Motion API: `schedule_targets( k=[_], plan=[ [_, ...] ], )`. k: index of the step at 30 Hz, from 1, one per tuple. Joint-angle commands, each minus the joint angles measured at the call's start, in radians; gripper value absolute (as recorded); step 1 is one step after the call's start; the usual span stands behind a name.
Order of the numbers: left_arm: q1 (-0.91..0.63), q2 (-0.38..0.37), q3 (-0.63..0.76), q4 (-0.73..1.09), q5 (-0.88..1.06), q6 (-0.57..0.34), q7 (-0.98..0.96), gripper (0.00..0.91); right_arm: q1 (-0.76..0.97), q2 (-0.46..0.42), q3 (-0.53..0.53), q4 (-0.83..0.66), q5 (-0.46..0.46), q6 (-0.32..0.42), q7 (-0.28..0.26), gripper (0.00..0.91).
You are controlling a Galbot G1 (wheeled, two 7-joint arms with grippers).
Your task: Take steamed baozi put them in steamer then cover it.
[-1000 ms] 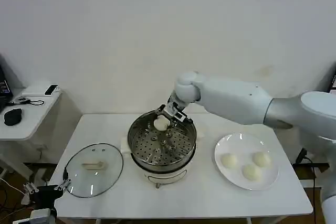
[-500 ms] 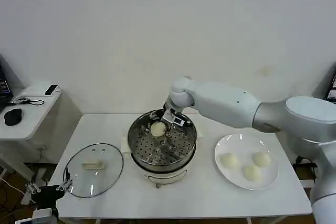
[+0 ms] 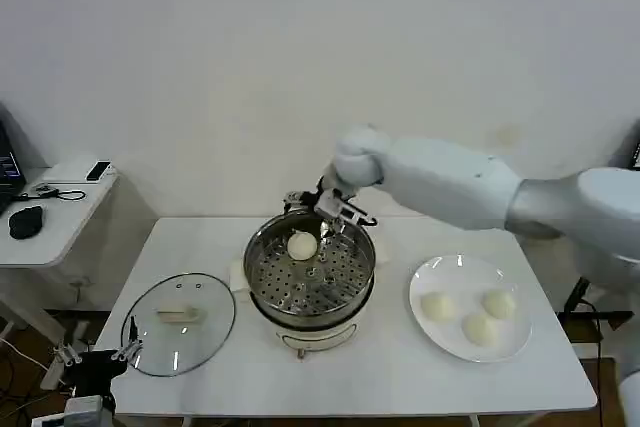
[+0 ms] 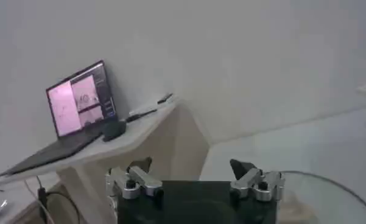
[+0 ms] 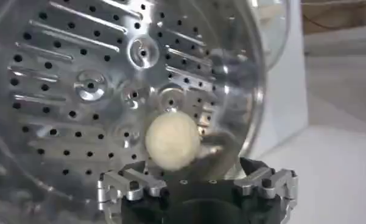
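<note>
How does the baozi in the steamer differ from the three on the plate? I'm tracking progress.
The baozi in the steamer lies alone on perforated steel, below the open right gripper; the plate baozi sit clustered on the white plate, away from either gripper. All are round, smooth, cream-white.

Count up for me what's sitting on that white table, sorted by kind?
Steamed baozi: 4, one in the steamer, three on the plate
Steamer: 1
Plate: 1
Glass lid: 1
Total: 7
</note>
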Motion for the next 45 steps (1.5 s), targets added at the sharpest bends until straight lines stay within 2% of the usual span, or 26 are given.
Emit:
schedule_targets(
  k=[1, 5, 6, 9, 13, 18, 23, 27, 32, 45],
  plan=[
    [-0.005, 0.009, 0.028, -0.009, 0.002, 0.002, 0.039, 0.907, 0.136, -0.313, -0.058, 0.273, 0.256, -0.209, 0.022, 0.907],
    [-0.007, 0.019, 0.039, -0.024, 0.005, 0.008, 0.067, 0.907, 0.123, -0.474, -0.068, 0.336, 0.233, -0.308, 0.046, 0.907],
    [-0.008, 0.024, 0.043, -0.030, 0.009, 0.009, 0.076, 0.907, 0.105, -0.543, -0.067, 0.356, 0.222, -0.335, 0.053, 0.907],
    [-0.013, 0.030, 0.046, -0.034, 0.012, 0.013, 0.088, 0.907, 0.060, -0.662, -0.053, 0.397, 0.188, -0.382, 0.056, 0.907],
    [-0.013, 0.041, 0.043, -0.031, 0.017, 0.013, 0.101, 0.907, -0.018, -0.741, -0.033, 0.444, 0.153, -0.442, 0.062, 0.907],
    [-0.009, 0.051, 0.023, -0.043, 0.015, 0.013, 0.113, 0.907, -0.063, -0.792, -0.073, 0.465, 0.132, -0.512, 0.052, 0.907],
    [-0.006, 0.048, 0.004, -0.043, 0.014, 0.011, 0.114, 0.907, -0.129, -0.788, -0.077, 0.441, 0.139, -0.529, 0.032, 0.907],
    [-0.002, 0.045, -0.001, -0.035, 0.013, 0.010, 0.108, 0.907, -0.248, -0.746, 0.018, 0.385, 0.145, -0.545, 0.030, 0.907],
    [-0.003, 0.043, -0.011, -0.028, 0.011, 0.010, 0.107, 0.907, -0.350, -0.671, 0.101, 0.279, 0.107, -0.536, 0.031, 0.907],
    [-0.014, 0.043, -0.017, 0.007, 0.012, 0.009, 0.108, 0.907, -0.416, -0.541, 0.126, 0.150, 0.102, -0.516, -0.008, 0.907]
  ],
)
